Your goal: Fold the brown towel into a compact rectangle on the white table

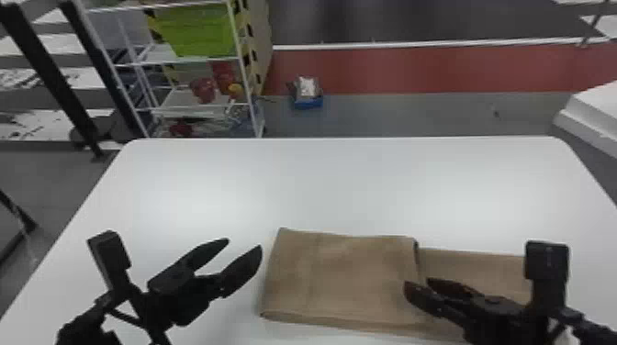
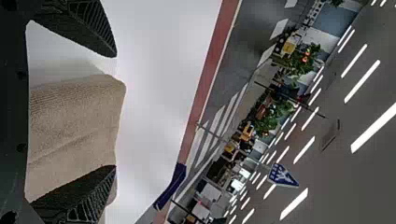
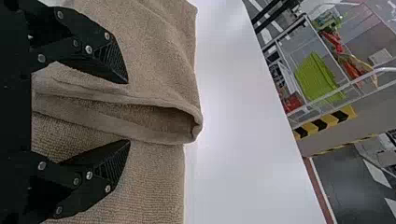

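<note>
The white tabletop (image 1: 358, 183) spreads across the middle and bottom of my head view, with a white rack (image 1: 160, 56) at upper left. On it, the brown towel (image 1: 344, 280) lies from lower centre to lower right, its thicker folded part left of a flatter stretch. My left hand (image 1: 244, 243), at lower left, is empty, fingers apart; my right hand (image 1: 417, 283), lower right above the towel, is also spread and grasping nothing.
</note>
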`<state>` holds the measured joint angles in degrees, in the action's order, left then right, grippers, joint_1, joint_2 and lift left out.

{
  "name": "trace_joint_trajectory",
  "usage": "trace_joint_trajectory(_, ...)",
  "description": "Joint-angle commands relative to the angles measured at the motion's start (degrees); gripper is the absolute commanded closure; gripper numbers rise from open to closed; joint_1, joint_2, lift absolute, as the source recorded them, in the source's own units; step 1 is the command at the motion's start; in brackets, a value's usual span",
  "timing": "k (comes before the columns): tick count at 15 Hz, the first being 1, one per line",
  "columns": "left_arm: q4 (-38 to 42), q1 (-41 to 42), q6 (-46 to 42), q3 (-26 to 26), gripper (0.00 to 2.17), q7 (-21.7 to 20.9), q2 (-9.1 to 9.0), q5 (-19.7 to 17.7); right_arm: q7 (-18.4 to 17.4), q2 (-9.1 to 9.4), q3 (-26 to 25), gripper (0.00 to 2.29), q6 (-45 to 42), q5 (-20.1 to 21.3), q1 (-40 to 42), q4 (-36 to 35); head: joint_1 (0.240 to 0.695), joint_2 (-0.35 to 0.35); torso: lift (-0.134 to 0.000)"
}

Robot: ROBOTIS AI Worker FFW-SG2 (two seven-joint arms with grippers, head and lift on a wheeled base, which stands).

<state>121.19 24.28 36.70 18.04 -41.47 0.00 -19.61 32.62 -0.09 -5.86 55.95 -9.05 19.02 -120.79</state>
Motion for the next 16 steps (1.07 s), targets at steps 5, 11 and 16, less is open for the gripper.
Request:
trace_joint_trajectory(5,0.8,0.9,0.0,0.1,0.03,0.0,-0.15,-0.3,1.0,0.14,0.5,0.82,1.0,-0.8,-0.5,0.5,0.695,0.111,-0.124)
trace_joint_trajectory(11,1.9,1.7,-0.2,-0.2,0.03,0.0,-0.15,-0.3,1.9,0.14,0.2,1.30,1.0,-1.8,-0.2,-0.7,0.695,0.124,-0.124)
trace_joint_trajectory(16,3.5,3.2,0.9,-0.5,0.03,-0.4,-0.15,-0.8,4.3,0.14,1.0,1.30,-0.3,-6.2,0.2,-2.3,0.695,0.133,-0.124)
